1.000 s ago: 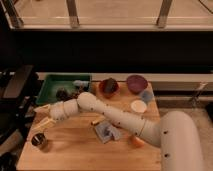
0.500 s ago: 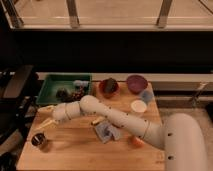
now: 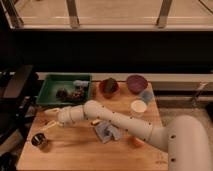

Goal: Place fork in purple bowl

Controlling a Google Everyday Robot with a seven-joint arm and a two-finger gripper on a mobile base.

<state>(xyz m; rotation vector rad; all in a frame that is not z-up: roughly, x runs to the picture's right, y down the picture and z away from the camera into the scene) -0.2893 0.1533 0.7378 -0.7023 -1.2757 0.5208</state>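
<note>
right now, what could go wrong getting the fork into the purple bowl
1. The gripper sits at the left of the table while the purple bowl is at the back right, so the carry passes the reddish-orange bowl and white cup, which could get bumped.
2. The metal can just below the gripper might be knocked.
3. I cannot make out the fork, so the grasp is unconfirmed.

a single high view looks down across the worktop (image 3: 75,152) from its near edge; the gripper (image 3: 50,124) sits over the worktop's left side.
</note>
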